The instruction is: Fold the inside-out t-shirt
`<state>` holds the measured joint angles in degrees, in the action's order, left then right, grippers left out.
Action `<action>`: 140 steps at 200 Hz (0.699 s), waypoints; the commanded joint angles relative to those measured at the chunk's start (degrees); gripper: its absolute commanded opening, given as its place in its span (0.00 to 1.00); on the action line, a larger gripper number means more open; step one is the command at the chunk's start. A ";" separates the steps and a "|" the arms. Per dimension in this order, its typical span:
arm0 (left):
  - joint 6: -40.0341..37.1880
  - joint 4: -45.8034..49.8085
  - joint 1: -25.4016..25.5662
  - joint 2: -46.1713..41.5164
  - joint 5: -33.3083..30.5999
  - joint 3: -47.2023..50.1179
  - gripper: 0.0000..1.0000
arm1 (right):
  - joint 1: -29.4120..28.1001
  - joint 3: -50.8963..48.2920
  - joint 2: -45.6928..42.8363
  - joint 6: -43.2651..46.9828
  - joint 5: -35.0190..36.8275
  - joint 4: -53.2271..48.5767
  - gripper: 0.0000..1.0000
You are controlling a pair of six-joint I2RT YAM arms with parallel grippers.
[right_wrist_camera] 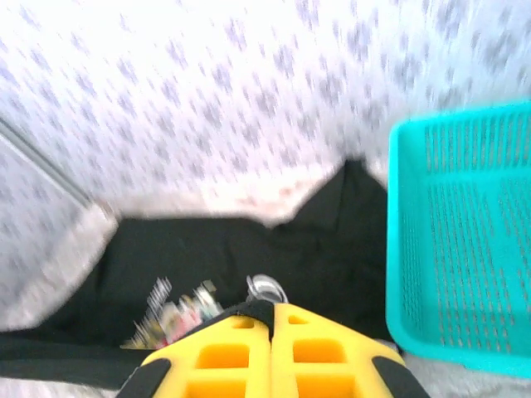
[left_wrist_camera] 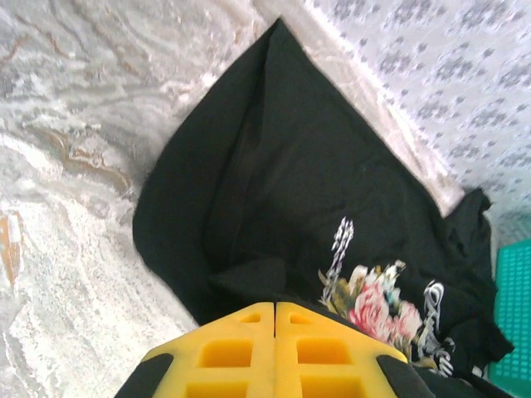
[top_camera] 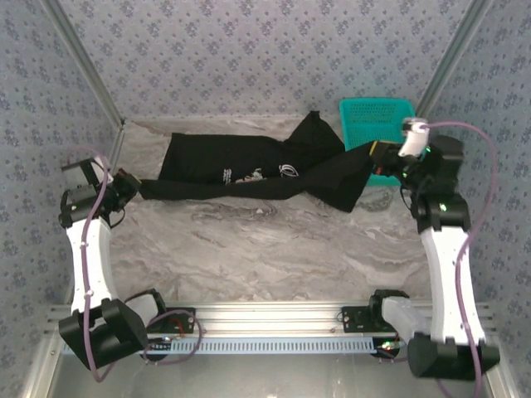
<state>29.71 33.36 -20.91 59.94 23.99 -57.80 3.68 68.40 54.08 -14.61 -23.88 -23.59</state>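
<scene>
The inside-out t-shirt [top_camera: 241, 170] is black and lies stretched in a long band across the back of the table, its floral print [top_camera: 249, 175] facing up. My left gripper [top_camera: 133, 189] is shut on the shirt's left end. My right gripper [top_camera: 380, 157] is shut on its right end, just in front of the basket. In the left wrist view the yellow fingers [left_wrist_camera: 224, 348] meet on a black fold, with the t-shirt [left_wrist_camera: 274, 166] and print [left_wrist_camera: 377, 303] beyond. In the right wrist view my gripper [right_wrist_camera: 272, 305] pinches black cloth of the t-shirt [right_wrist_camera: 207, 249].
A teal mesh basket [top_camera: 375, 103] stands at the back right corner, close to my right gripper, and shows again as the basket [right_wrist_camera: 465, 249] in the right wrist view. Patterned walls close in the table on three sides. Bare marbled tabletop [top_camera: 265, 249] lies in front of the shirt.
</scene>
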 commanded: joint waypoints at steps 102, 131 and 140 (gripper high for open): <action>-0.16 17.47 -0.37 -7.75 -10.20 -58.95 0.00 | -1.30 49.72 -1.70 5.07 16.73 -21.05 0.00; -0.80 21.48 -0.37 -1.16 -9.44 -70.94 0.00 | -4.74 63.48 4.56 9.90 23.15 -25.82 0.00; -0.71 22.04 -0.41 0.59 -9.54 -73.04 0.00 | -6.98 67.28 6.56 11.40 25.43 -26.65 0.00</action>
<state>30.48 48.99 -20.91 53.17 15.79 -127.02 0.47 128.95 54.48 -9.32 -7.64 -44.03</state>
